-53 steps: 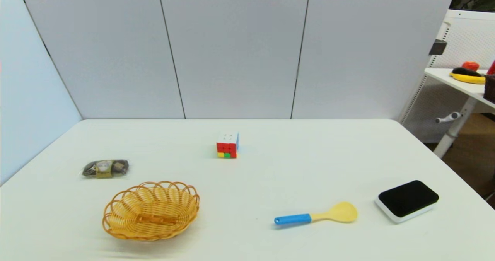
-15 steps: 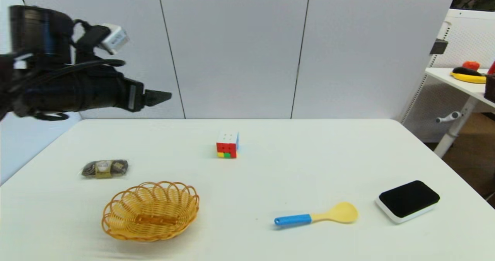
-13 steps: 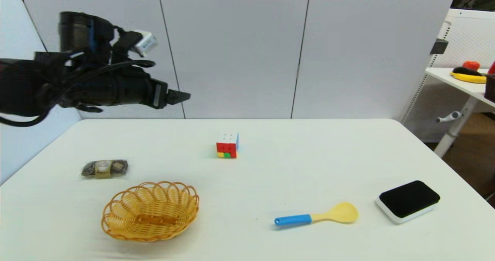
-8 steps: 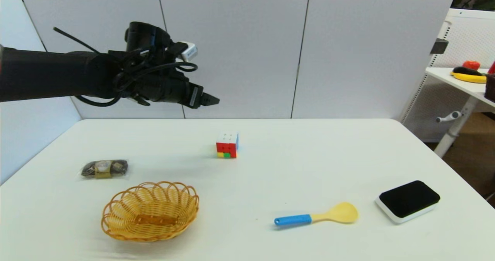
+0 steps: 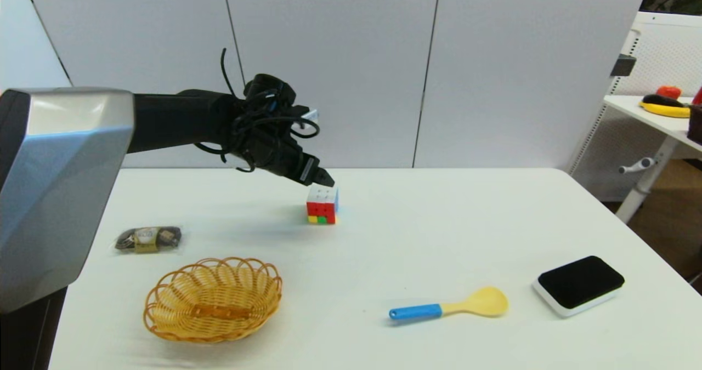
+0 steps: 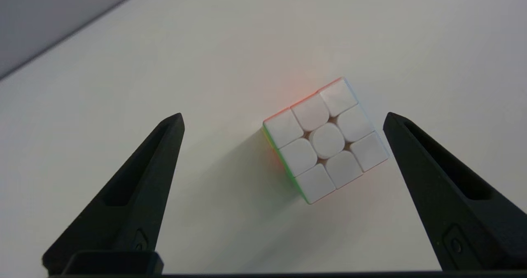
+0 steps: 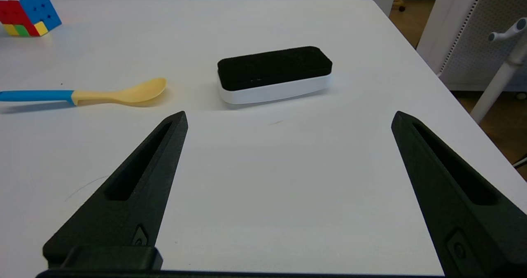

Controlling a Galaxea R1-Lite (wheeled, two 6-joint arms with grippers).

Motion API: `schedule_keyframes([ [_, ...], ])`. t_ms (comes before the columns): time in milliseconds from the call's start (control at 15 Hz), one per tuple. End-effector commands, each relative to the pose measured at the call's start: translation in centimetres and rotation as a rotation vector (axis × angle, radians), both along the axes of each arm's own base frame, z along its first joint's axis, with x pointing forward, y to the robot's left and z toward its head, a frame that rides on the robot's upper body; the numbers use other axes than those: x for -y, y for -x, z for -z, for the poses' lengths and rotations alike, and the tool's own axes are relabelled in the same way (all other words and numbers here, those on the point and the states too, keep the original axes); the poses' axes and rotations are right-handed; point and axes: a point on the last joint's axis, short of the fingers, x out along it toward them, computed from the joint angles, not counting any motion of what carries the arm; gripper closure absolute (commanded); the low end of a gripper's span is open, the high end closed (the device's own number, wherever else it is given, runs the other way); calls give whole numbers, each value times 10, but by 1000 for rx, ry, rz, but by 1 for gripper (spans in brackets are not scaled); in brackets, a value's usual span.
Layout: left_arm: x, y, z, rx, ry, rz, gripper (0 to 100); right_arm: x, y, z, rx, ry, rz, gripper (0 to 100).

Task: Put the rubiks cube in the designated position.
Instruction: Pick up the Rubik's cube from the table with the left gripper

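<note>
Left tool point(image 6: 284, 119), spread wide, hovers directly above the small white-topped puzzle cube point(image 6: 325, 140), which sits rotated, offset toward 1 finger.

The left arm reaches from the near left out toward the far middle of the scene, its wrist tipped downward and the left gripper point(image 6: 283, 119) spread wide, while the right gripper point(image 7: 288, 117) sits parked near right, fingers likewise apart.

I can read no text, label, brand or number anywhere. The small packet point(image 5: 148, 239) beside the wicker basket point(image 5: 213, 299) carries a pale label, but its print is too small to make out.
</note>
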Motion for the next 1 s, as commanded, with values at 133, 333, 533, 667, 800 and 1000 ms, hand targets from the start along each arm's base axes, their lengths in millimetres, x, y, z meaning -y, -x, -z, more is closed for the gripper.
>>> schedule_keyframes([
  [133,0,1,8,-47,-23,2,0,0,0,0,-1,1,0,0],
  [333,2,6,-3,-23,-11,7,0,0,0,0,-1,1,0,0],
  [533,17,16,-9,-48,39,-13,0,0,0,0,-1,1,0,0],
  [667,32,23,-8,-77,69,-55,0,0,0,0,-1,1,0,0],
  [800,41,27,-6,-83,62,-113,0,0,0,0,-1,1,0,0],
  [1000,44,24,1,-67,25,-163,0,0,0,0,-1,1,0,0],
])
